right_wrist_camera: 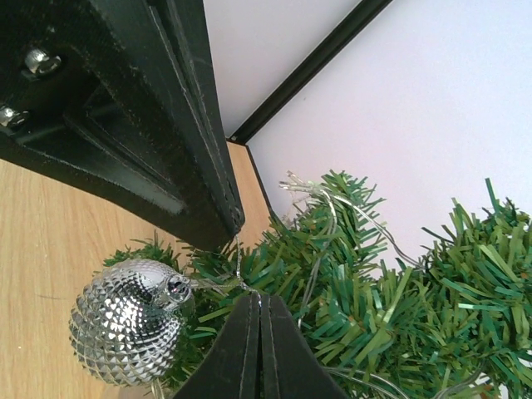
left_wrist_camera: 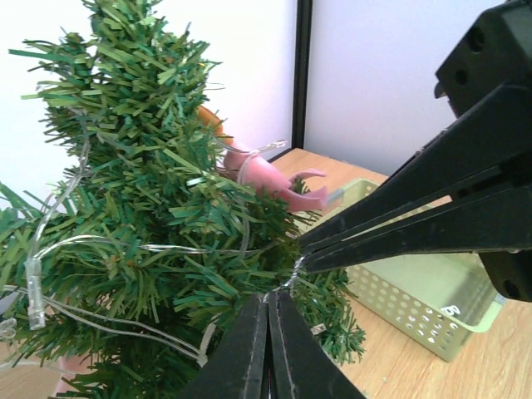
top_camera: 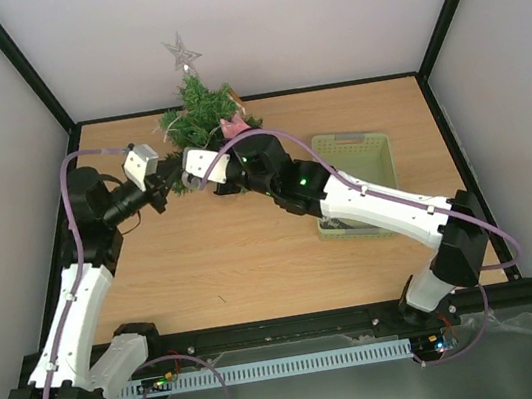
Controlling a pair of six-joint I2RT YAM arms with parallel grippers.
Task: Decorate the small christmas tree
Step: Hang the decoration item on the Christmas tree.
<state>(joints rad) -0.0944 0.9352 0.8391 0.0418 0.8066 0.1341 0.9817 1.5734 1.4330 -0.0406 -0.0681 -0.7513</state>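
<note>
The left tool (left_wrist_camera: 268, 306) and right tool (right_wrist_camera: 258, 303), each with fingers pressed together, pinch the thin wire hanger (right_wrist_camera: 212, 284) of a faceted silver ball (right_wrist_camera: 125, 332) beside the small christmas tree (top_camera: 200, 117), which stands at the tabletop's (top_camera: 215, 258) back edge. The right arm hides much of the pale green perforated plastic basket (top_camera: 371, 147), so its contents cannot be made out.

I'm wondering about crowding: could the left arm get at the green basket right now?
Probably not easily: the right arm lies over the near side of the basket, squarely between it and the left arm.
</note>
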